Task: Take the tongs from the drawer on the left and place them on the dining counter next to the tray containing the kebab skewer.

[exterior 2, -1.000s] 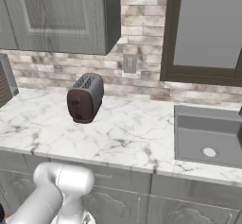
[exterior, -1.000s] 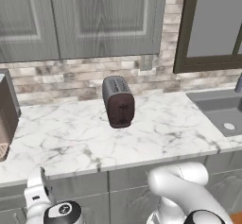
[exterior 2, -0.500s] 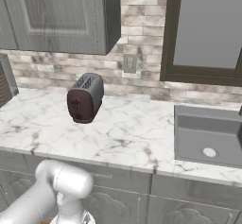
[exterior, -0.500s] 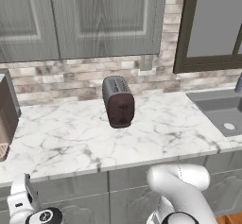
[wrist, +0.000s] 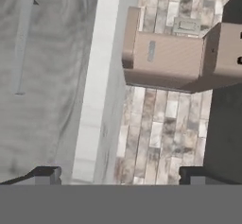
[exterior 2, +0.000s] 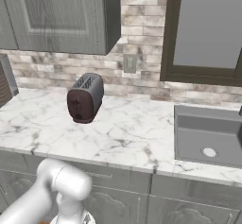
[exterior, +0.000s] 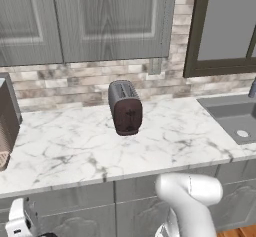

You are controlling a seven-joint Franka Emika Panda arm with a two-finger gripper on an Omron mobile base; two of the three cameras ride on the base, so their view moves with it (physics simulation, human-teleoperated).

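Observation:
My gripper point(wrist: 120, 176) is open, its two dark fingertips far apart with nothing between them. In the hand view, rolled on its side, it faces a grey wood-grain drawer point(wrist: 42, 76) front with a slim bar handle, next to the white counter edge. The left base view has my gripper point(exterior: 20, 222) low in the bottom left corner, in front of the drawer point(exterior: 60, 198) row under the marble worktop. The drawer front looks shut. The tongs are hidden. The dining counter, the tray and the kebab skewer are out of view.
A dark toaster point(exterior: 125, 107) stands mid-worktop against the brick wall. A sink point(exterior: 235, 117) is set in at the right. A brown coffee machine point(wrist: 165, 60) sits at the worktop's left end. Grey wall cabinets point(exterior: 100, 21) hang above.
My hand has dropped lower and further left in the left base view, down toward the drawer row. The jaws stayed open. Nothing on the worktop has moved.

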